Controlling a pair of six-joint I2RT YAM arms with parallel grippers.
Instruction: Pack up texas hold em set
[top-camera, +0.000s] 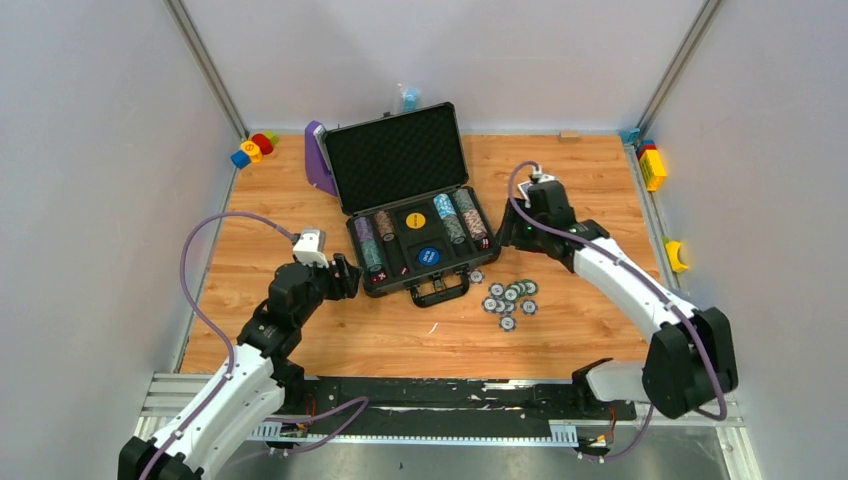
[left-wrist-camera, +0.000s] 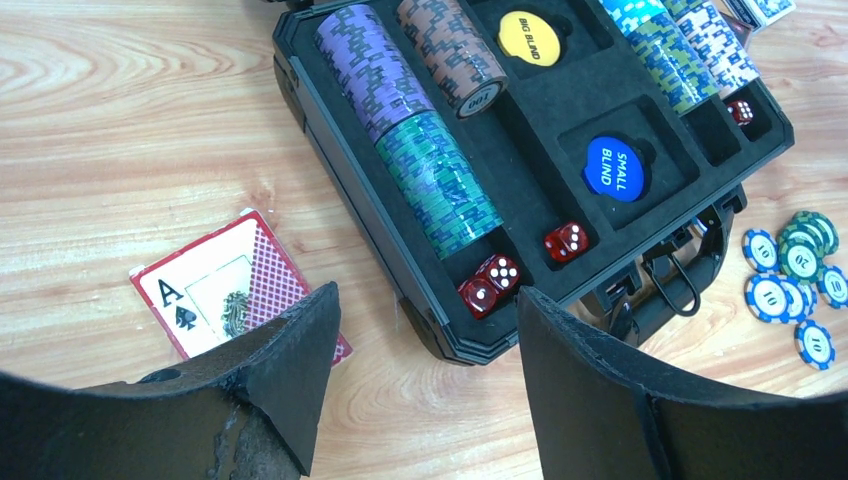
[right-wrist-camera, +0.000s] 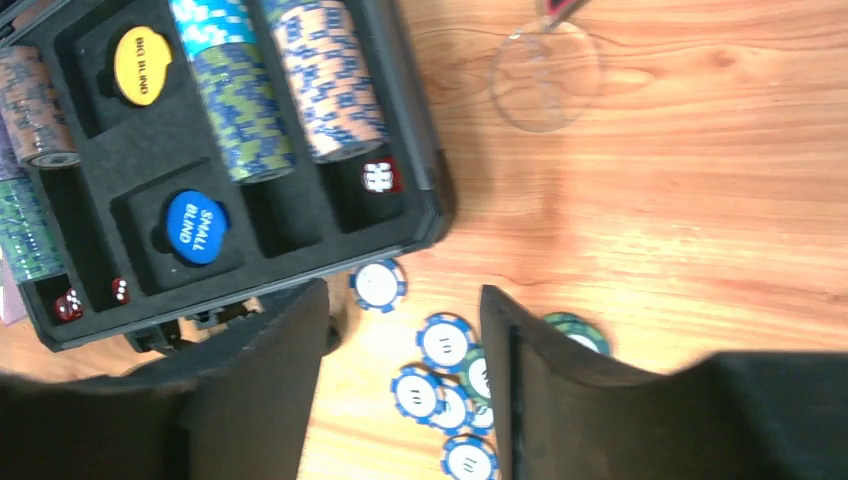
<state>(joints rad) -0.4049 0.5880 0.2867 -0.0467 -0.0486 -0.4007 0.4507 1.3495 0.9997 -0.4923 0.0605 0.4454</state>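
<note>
The dark grey case (top-camera: 395, 160) lies open at mid-table with its lid up. Its foam tray holds rows of striped chips (left-wrist-camera: 440, 190), a yellow button (left-wrist-camera: 528, 37), a blue button (left-wrist-camera: 613, 168) and red dice (left-wrist-camera: 490, 280). Several loose chips (top-camera: 510, 297) lie on the wood right of the handle. My left gripper (left-wrist-camera: 425, 300) hovers open over the case's near-left corner (left-wrist-camera: 447, 335), empty. A playing card, the ace of spades (left-wrist-camera: 215, 285), lies beside it. My right gripper (right-wrist-camera: 405, 292) is open and empty above the loose chips (right-wrist-camera: 443, 343), next to the case's right wall (right-wrist-camera: 425, 170).
A purple stand (top-camera: 318, 158) rises behind the case's left side. Coloured toy blocks (top-camera: 253, 148) sit at the far-left corner, and others (top-camera: 653, 168) line the right edge. A clear round disc (right-wrist-camera: 545, 75) rests on the wood right of the case.
</note>
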